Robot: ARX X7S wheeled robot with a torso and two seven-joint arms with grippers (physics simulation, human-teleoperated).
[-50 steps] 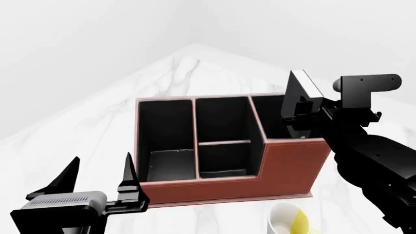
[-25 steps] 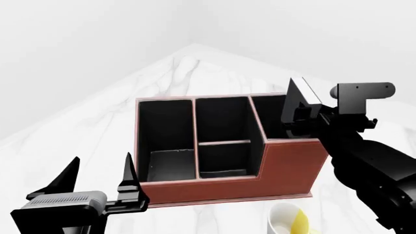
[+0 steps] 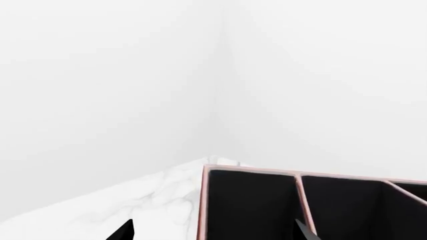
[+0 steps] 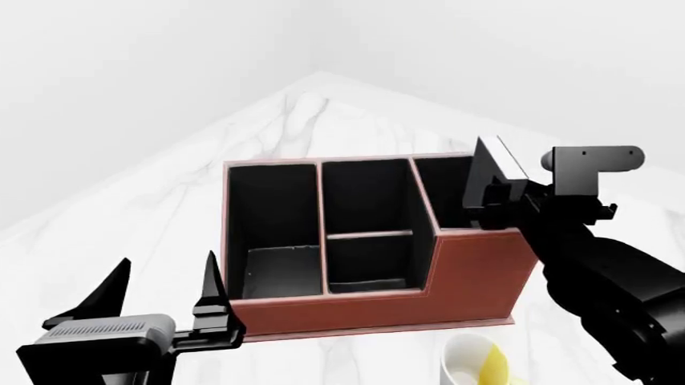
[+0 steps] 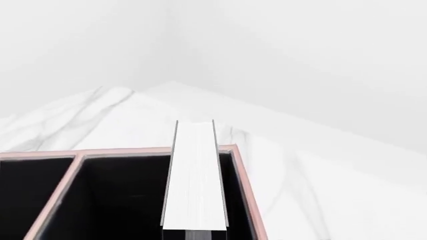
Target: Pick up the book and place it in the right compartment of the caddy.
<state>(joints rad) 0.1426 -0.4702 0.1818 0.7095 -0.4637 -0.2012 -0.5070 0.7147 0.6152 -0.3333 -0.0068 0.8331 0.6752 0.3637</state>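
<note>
Right gripper: clamped on the book, held above the caddy's tallest section; its fingers are mostly hidden behind the book and the arm.
Book: black cover, white page edges; it sits tilted in the right gripper, lower end dipping into the mouth of the right compartment, upper end above the rim. In the right wrist view the white page edge runs straight out from the gripper, over the compartment's black interior, near its outer wall.
Right compartment: directly under the right gripper, black-lined, with full-height reddish-brown walls.
Caddy: reddish-brown with pale rims, standing on the white marbled table; from the right gripper, the divided middle section and then the long low-fronted section lie toward the left arm.
Left gripper: jaws spread wide, holding nothing, hovering well apart from the book, just in front of the caddy's low-fronted corner.
Left wrist view: caddy rim and black sections ahead of the gripper.
Mug: white and yellow, on the table below the right arm, in front of the caddy.
</note>
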